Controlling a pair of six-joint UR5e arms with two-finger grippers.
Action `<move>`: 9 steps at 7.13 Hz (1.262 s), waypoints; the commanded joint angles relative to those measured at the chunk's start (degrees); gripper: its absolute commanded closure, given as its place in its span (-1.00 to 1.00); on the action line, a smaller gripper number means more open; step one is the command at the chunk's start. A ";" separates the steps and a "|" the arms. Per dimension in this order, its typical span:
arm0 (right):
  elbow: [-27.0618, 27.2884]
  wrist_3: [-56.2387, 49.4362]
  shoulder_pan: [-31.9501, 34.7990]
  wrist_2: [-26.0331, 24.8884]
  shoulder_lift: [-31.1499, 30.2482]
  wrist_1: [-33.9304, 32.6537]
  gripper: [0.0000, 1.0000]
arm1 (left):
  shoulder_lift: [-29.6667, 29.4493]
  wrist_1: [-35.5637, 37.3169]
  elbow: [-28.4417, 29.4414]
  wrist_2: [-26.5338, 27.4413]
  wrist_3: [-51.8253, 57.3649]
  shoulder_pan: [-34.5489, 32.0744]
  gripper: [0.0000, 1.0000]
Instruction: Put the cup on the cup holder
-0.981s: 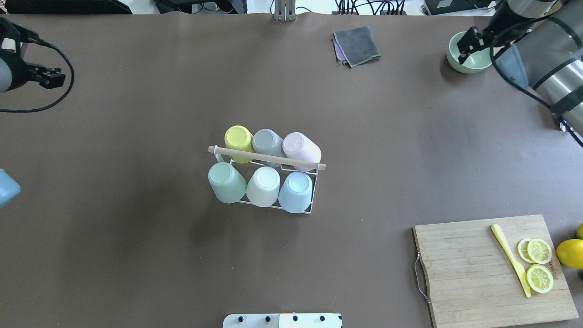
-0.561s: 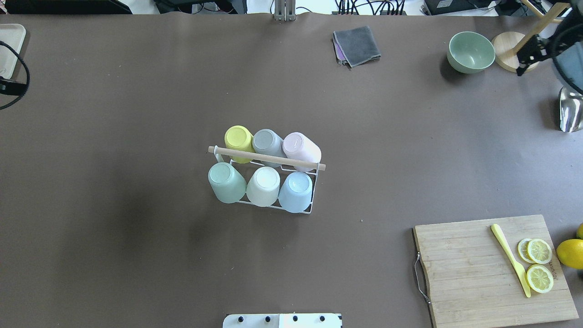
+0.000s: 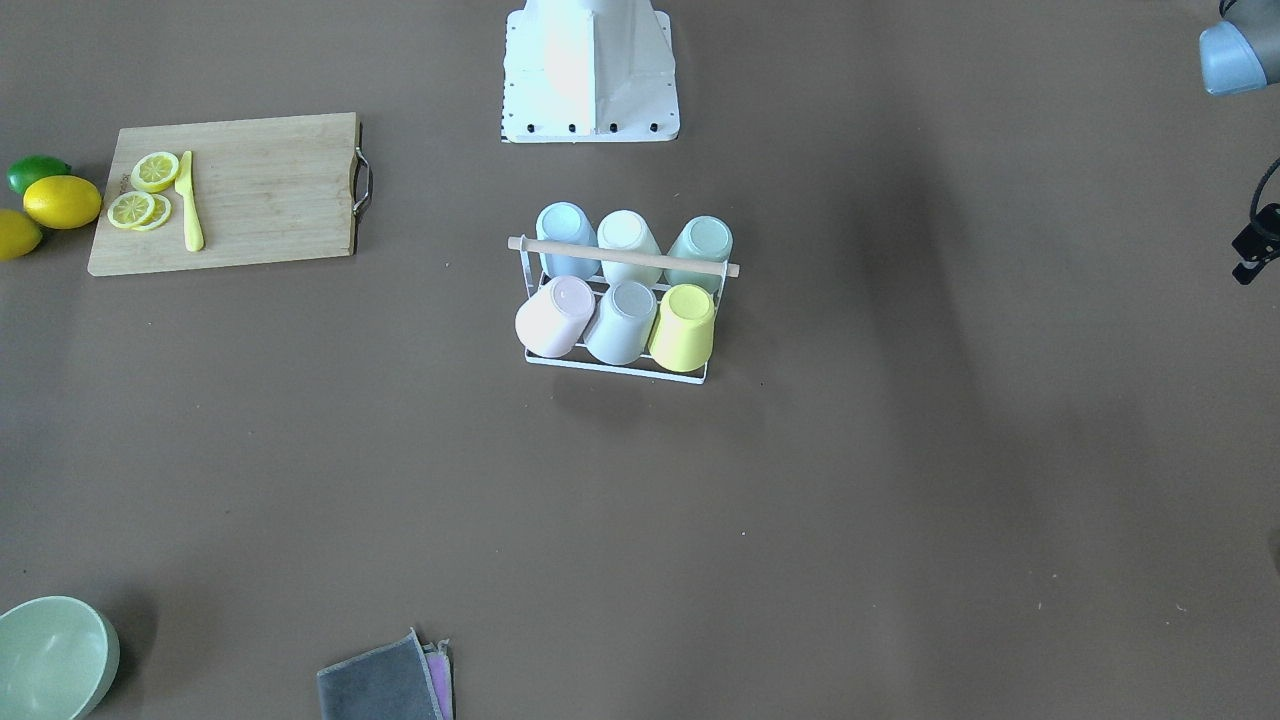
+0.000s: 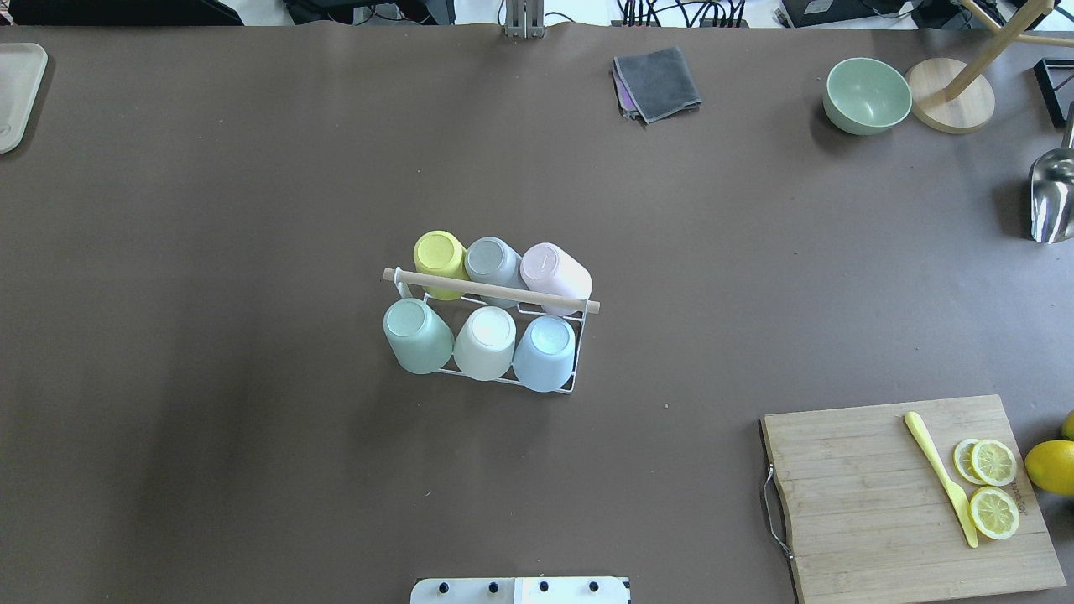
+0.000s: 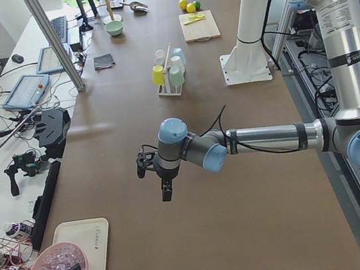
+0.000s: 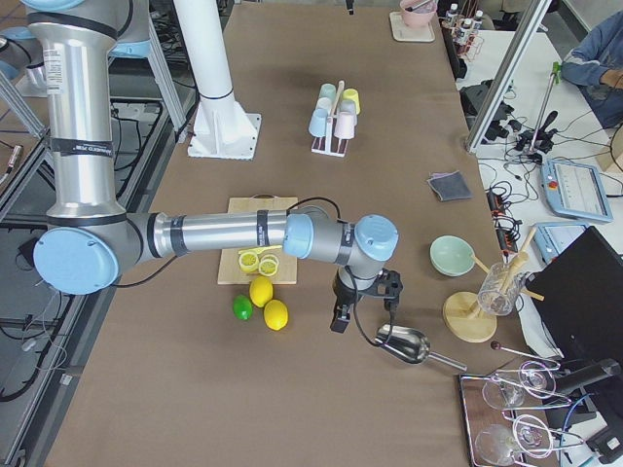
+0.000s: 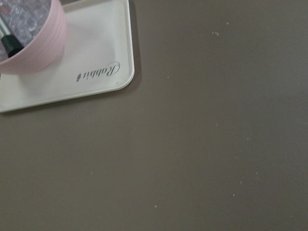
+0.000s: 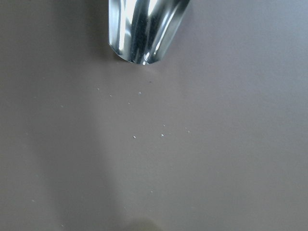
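The holder [image 4: 491, 290] is flanked, well apart, by left gripper [image 5: 166, 192] and right gripper [image 6: 338, 321], neither clearly nearer; their spread cannot be told.

Left tool [image 5: 166, 192], right tool [image 6: 338, 320] both point down; forearms horizontal, outstretched.

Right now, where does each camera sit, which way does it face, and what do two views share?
Front-facing: across the table, facing the robot's base; cup holder central.
Overhead: behind the robot, looking down; only the base edge shows.
Exterior left: left table end; left arm near, left gripper hanging.
Exterior right: right end; right gripper beside metal scoop.
Left wrist: down onto white tray; no gripper.
Right wrist: down onto metal scoop; no gripper.
Shared: exterior views all show the cup holder.
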 commanded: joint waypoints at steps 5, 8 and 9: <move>-2.85 -3.26 1.78 -1.08 -4.05 10.19 -1.00 | -10.88 32.06 3.28 -8.31 2.43 -8.17 -0.96; -2.67 -3.26 2.75 -0.90 -2.65 10.28 -1.00 | -6.78 31.98 1.64 -8.75 2.52 -8.08 -0.96; -2.67 -3.26 2.75 -0.90 -2.47 10.28 -1.00 | -5.62 31.80 0.92 -8.75 2.52 -8.00 -0.96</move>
